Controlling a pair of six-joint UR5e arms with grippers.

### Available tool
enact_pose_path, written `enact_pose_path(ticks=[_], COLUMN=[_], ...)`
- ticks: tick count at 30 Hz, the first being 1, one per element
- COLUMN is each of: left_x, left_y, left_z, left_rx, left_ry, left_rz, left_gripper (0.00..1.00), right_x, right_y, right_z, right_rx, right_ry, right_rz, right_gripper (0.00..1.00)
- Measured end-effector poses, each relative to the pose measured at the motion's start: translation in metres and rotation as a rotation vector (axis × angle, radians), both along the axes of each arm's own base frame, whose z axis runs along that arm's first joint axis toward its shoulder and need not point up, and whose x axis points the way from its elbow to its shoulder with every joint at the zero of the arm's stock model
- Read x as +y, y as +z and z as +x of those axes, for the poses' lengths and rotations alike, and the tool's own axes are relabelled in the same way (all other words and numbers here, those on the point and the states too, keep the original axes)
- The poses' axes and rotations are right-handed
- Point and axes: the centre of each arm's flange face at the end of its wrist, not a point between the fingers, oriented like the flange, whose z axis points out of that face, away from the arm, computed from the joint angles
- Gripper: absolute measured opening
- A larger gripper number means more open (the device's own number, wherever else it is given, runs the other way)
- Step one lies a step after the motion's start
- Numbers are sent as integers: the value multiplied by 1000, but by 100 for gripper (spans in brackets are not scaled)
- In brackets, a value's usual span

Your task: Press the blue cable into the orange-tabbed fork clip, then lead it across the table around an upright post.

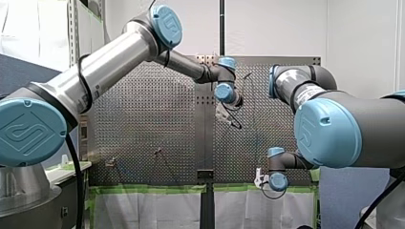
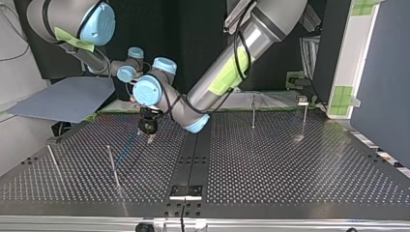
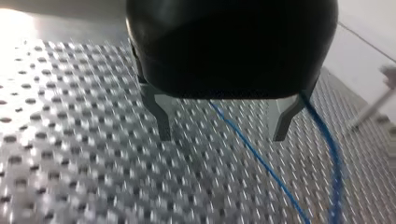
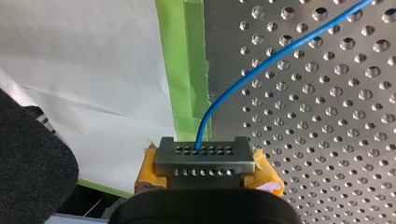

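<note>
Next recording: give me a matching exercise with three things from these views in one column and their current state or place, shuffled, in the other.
Things
1. my left arm's black gripper with metal fingers
2. my right arm's gripper with yellow pads
3. strip of green tape

States or places
A. shut on the thin blue cable
B. runs along the edge of the perforated metal table
C. open, above the table

Pairs: 1-C; 2-A; 3-B

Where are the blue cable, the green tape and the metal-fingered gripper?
blue cable [image 4: 243, 79]: right wrist view, mid-curve.
green tape [image 4: 187, 60]: right wrist view, strip's middle.
left gripper [image 3: 222, 138]: left wrist view, midway between fingertips.
</note>
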Motion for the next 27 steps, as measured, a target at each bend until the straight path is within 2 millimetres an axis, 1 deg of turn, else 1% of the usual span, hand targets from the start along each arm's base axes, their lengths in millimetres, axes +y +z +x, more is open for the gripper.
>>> enact_pose_path(ticks=[5, 13, 15, 18, 21, 22, 25, 27], left_x=[6, 15, 17, 23, 29, 32, 40, 44], left_y=[-9, -14, -18, -32, -52, -62, -84, -93], left_z=[-2, -9, -10, -11, -10, -9, -8, -7], left_rx=[21, 43, 51, 74, 103, 114, 132, 134], left_ry=[39, 87, 98, 119, 139, 148, 171, 184], left_rz=[81, 191, 220, 281, 347, 375, 432, 455], left_gripper=[100, 100, 100, 100, 100, 100, 100, 100], right_x=[0, 1, 1, 1, 1, 1, 2, 2], right_y=[0, 0, 0, 0, 0, 0, 0, 0], right_z=[0, 1, 2, 2, 3, 3, 4, 5], right_rx=[0, -1, -1, -1, -1, -2, -2, -2], right_ry=[0, 3, 4, 5, 7, 7, 9, 10], right_rz=[0, 0, 0, 0, 0, 0, 0, 0], right_gripper=[0, 0, 0, 0, 0, 0, 0, 0])
